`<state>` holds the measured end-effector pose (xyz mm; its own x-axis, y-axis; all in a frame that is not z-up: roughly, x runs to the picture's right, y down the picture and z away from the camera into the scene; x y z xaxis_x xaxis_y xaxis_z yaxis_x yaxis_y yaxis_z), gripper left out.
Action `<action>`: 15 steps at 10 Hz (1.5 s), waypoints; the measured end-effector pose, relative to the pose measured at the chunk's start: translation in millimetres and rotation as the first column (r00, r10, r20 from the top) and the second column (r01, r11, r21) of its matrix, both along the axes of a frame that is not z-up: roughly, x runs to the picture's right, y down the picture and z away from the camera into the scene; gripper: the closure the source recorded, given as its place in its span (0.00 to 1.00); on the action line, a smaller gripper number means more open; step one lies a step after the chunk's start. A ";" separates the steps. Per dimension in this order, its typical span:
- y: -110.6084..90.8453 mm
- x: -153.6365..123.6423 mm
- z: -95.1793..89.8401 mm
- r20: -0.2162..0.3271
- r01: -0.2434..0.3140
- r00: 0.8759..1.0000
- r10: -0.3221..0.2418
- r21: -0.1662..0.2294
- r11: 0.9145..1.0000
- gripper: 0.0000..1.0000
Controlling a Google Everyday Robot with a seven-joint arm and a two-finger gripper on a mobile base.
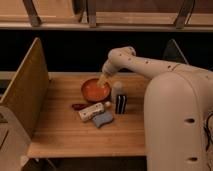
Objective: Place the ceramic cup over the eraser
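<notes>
The tool is hanging over the far rim of the orange bowl, at the end of the white arm, which is reaching in from the right edge of the surface. Whether it is standing wide or narrow cannot be told from this view.

The cup is standing upright just to the right of the bowl, about midway along the surface and closer to the far edge. It is beside the tool, not under it. The eraser is standing upright just in front of the cup, on the side toward the near edge. Whether the two are touching cannot be told. The cup is not over the eraser.

Other things are crowding this spot. A white bar with dark markings is lying at a slant in front of the bowl and left of the eraser. A blue sponge is lying flat against the bar's near side. A small dark red object is sitting left of the bar — too dim to name.

A tall wooden board is standing along the left edge. The robot's bulky body is covering the near right corner.
</notes>
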<state>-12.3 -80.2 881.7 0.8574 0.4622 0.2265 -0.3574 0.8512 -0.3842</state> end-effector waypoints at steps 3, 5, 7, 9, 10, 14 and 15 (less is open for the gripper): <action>-0.5 0.2 -0.1 0.000 -0.003 1.000 0.003 0.000 1.000 0.20; -5.1 6.2 2.0 -0.017 -0.044 0.999 0.044 0.003 0.999 0.20; -18.2 25.3 5.4 -0.068 -0.144 0.987 0.145 0.025 0.989 0.20; -35.2 64.0 7.9 -0.156 -0.291 0.941 0.300 0.079 0.953 0.20; -36.1 82.6 7.7 -0.199 -0.340 0.914 0.353 0.100 0.935 0.20; -6.0 154.5 0.3 -0.387 -0.461 0.787 0.481 0.150 0.875 0.20; -0.6 164.8 -2.0 -0.412 -0.476 0.765 0.496 0.159 0.865 0.20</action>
<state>152.6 -80.8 879.7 0.5342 0.8419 -0.0761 -0.8453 0.5307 -0.0621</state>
